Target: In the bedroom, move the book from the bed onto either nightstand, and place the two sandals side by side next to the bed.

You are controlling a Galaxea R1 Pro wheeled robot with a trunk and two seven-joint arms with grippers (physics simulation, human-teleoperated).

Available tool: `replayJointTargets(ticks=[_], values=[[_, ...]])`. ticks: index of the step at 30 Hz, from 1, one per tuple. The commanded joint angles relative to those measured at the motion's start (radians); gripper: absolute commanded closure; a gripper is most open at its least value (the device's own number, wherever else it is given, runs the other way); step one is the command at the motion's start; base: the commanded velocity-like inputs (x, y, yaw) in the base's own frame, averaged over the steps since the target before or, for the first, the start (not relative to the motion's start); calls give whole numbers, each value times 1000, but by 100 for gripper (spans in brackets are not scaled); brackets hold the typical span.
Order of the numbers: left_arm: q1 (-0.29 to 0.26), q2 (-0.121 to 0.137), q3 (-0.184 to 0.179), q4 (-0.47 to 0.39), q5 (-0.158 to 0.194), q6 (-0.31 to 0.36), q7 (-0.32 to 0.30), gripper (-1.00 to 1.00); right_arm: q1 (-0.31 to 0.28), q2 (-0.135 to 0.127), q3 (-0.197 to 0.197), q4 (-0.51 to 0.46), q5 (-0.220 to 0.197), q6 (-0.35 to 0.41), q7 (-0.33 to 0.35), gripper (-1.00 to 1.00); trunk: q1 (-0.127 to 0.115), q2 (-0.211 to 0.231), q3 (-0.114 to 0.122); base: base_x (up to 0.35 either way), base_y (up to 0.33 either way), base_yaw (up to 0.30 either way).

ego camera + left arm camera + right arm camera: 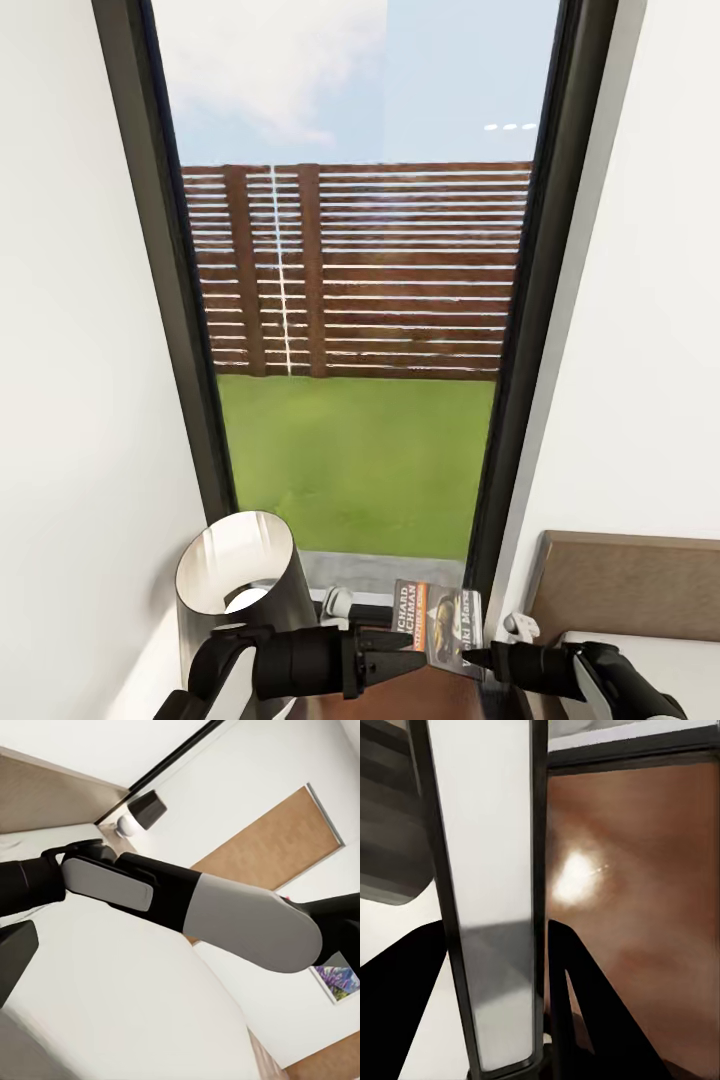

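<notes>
The head view looks forward and slightly down from above both arms, facing a tall window (360, 300) with the nightstand (440, 700) top at its lower edge. The left wrist view looks out sideways and upward across the room, with the right arm (225, 915) close in front of it. The right wrist view sits very close behind the book (491, 892), seen edge-on over the same reddish-brown nightstand top that the head view shows.

A bedroom in a home was indicated. A dark brown wooden headboard (625, 575) was seen at the near right against a white wall (70, 350), with a cylindrical lamp shade (238, 575) at the near left. Between them, a tall dark-framed window (360, 300) was seen, opening onto a lawn (360, 460) and a slatted wooden fence (400, 270). A framed picture (341, 979) was seen on a wall.
</notes>
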Motion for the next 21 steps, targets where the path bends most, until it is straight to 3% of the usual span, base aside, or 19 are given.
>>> replayJointTargets(ticks=[1, 21], values=[[-1, 0, 0, 0, 4, 6, 0, -100, -1, 3, -8, 2, 5, 10, 1, 100, 4, -9, -5, 0, 0, 0], [0, 0, -6, 0, -1, 5, 1, -100, -1, 17, -8, 46, 6, 16, -37, 100, 81, -149, -68, 0, 0, 0]])
